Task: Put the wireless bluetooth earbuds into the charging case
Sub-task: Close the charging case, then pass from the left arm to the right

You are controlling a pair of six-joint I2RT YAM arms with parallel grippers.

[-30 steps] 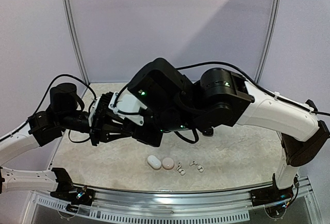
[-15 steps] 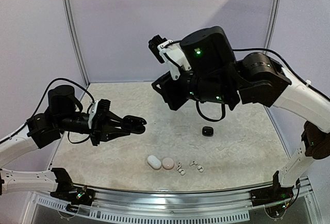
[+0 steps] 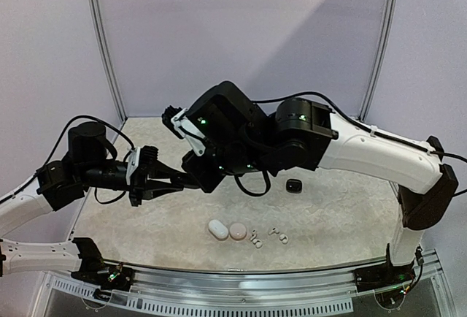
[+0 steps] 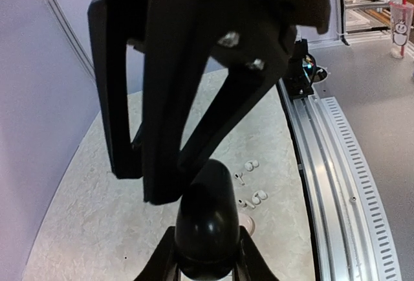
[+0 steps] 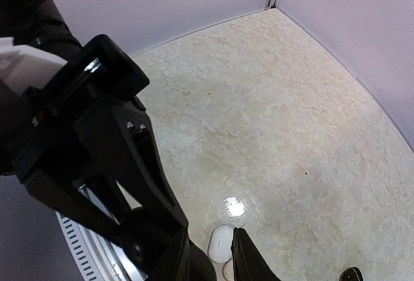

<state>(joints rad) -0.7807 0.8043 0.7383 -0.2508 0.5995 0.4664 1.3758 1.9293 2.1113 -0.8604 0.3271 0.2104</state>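
Ideally the narrowly parted right hand nips the lid of the black case the left hand clamps.

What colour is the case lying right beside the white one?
Pale pink: the pink case sits by the white case; best in the top external view.

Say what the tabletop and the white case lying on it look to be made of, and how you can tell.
Tabletop: probably stone-look laminate or vinyl; pale mottled veining, a semi-gloss glare spot. White case: likely moulded plastic; smooth, rounded, soft sheen.
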